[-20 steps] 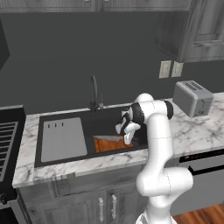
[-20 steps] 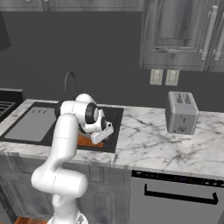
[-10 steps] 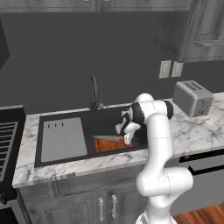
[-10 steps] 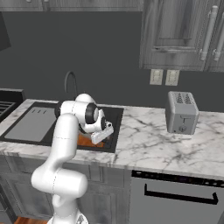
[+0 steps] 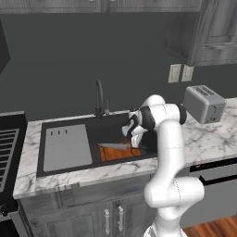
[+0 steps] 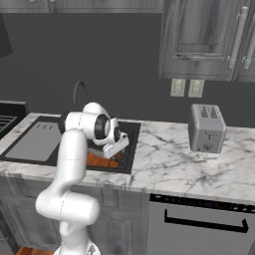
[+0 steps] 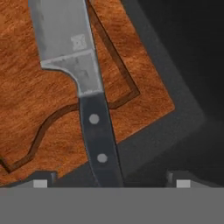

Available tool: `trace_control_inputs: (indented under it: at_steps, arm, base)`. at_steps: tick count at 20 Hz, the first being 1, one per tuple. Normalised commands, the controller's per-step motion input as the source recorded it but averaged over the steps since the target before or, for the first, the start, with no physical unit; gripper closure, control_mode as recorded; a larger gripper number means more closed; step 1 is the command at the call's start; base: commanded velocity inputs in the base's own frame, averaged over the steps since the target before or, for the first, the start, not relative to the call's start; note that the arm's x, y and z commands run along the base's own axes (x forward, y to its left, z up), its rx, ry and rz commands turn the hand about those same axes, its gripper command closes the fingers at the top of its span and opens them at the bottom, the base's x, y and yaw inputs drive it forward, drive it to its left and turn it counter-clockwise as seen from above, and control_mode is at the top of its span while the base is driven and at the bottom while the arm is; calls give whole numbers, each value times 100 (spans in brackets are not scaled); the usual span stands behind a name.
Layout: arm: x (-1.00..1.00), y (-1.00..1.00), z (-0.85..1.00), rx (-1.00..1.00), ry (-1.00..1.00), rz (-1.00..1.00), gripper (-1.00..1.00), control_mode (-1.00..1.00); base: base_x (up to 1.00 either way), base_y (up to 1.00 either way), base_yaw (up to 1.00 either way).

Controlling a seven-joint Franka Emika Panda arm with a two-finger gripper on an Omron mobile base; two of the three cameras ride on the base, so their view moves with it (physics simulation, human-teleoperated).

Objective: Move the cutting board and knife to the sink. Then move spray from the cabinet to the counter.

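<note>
The orange-brown cutting board (image 5: 119,153) (image 7: 35,100) lies flat in the right part of the dark sink (image 5: 112,130) (image 6: 39,142). On the board rests the knife (image 5: 114,146) (image 7: 98,140), its grey blade over the wood and its black handle sticking past the board's edge. My gripper (image 5: 134,144) (image 6: 114,149) (image 7: 110,183) hangs just above that handle. It is open, with its fingertips (image 7: 40,183) wide apart on either side and not touching it. The spray is out of view. The marble counter (image 5: 209,139) (image 6: 174,160) runs to the right of the sink.
A gooseneck faucet (image 5: 98,97) (image 6: 79,92) rises behind the basin. A silver toaster (image 5: 203,103) (image 6: 206,128) stands on the counter at the right. The black stove (image 5: 6,149) borders the left end. Wall cabinets (image 6: 209,40) with shut doors hang above.
The jaws have spread wide and let go of the knife handle. The arm has shifted slightly, but the board and the knife stay where they were.
</note>
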Motion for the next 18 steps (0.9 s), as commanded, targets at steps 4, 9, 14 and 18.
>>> trace_control_inputs:
  at_steps: [4,9,14,18]
  arm:
    - [0,0,75,1,-7,0,-100,-100]
    - [-2,0,74,2,-6,0,-100,-100]
    - [-28,0,63,5,-12,0,-100,-100]
    - [-54,-1,57,7,-21,-3,-100,-100]
  base:
    - [0,0,0]
    - [0,0,0]
    - [0,0,0]
    - [0,0,0]
